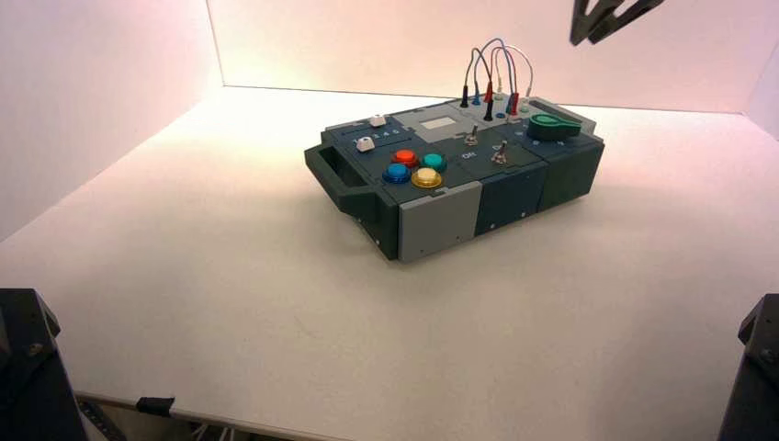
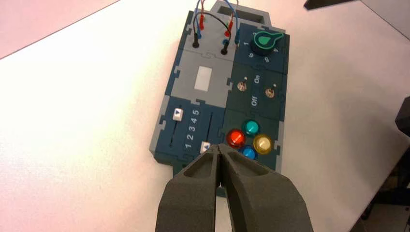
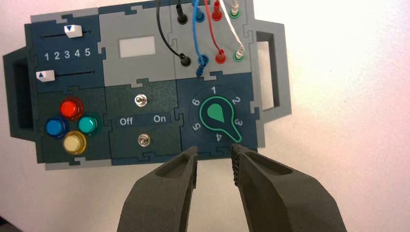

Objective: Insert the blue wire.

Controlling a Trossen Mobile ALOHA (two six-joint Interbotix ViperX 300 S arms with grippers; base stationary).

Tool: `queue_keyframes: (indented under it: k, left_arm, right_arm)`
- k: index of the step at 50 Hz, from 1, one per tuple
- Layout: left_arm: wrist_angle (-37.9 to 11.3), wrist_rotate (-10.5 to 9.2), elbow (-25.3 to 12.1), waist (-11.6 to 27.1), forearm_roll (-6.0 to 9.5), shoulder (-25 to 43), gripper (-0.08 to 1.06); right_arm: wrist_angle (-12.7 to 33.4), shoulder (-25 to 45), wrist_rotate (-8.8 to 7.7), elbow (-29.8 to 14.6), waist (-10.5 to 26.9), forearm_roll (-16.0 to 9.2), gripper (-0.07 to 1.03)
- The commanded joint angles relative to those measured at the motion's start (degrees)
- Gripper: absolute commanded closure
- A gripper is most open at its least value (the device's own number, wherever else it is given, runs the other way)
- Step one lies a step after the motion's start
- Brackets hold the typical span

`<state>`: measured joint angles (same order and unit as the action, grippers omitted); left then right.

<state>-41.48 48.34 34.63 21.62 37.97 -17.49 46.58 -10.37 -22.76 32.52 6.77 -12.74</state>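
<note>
The blue wire (image 3: 197,36) arches over the wire panel at one end of the dark box (image 1: 514,188). One blue plug (image 3: 199,14) stands in the far row of sockets. The other plug (image 3: 200,67) leans at the blue socket in the row nearer the knob; I cannot tell whether it is seated. My right gripper (image 3: 214,159) is open and empty, above the table just off the box's knob side; it shows high at the back in the high view (image 1: 606,18). My left gripper (image 2: 220,147) is shut and empty, above the table off the box's button end.
Black (image 3: 167,38), red (image 3: 212,34) and white (image 3: 231,31) leads stand close beside the blue one. A green knob (image 3: 216,114), two toggle switches (image 3: 140,100), round coloured buttons (image 3: 71,108) and two sliders (image 3: 72,30) fill the box top. White walls stand behind and left.
</note>
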Motion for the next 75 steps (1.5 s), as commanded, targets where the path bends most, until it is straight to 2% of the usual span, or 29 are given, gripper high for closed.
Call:
queue_keyframes:
  k: [1,7,11,21,32,51,75]
  left_arm:
    - [0.5,0.09,-2.8,0.1,0.18,0.6,1.01]
    - [1.4,0.35,-3.5,0.1,0.09,1.9,1.01]
    - [1.8,0.7,-3.4,0.1,0.0,2.4,1.01]
    - [2.6,1.14,-3.0,0.1,-0.18,2.7,1.01]
    - [2.9,1.41,-2.6,0.1,-0.35,2.9,1.01]
    - [3.6,1.67,-2.5,0.1,-0.44,3.9,1.01]
    - [3.6,1.67,-2.5,0.1,-0.53,3.6,1.01]
  right_arm:
    - [-0.9,1.2,-1.41,-2.5,0.8,-2.2,0.57]
    - [-1.0,3.8,-4.04,-3.8,0.8,-5.8,0.57]
    - [-1.1,4.9,-4.39,-4.5,0.8,-6.6,0.59]
    - [-2.0,8.3,-4.22,-6.9,0.7,-6.4,0.59]
    - [-1.9,12.3,-4.13,-9.2,0.8,-6.0,0.52]
    - [-2.4,16.7,-4.31,-10.8,1.6,-5.9,0.52]
    - [-0.2,21.3,-4.31,-15.3,2.4,-6.0,0.56]
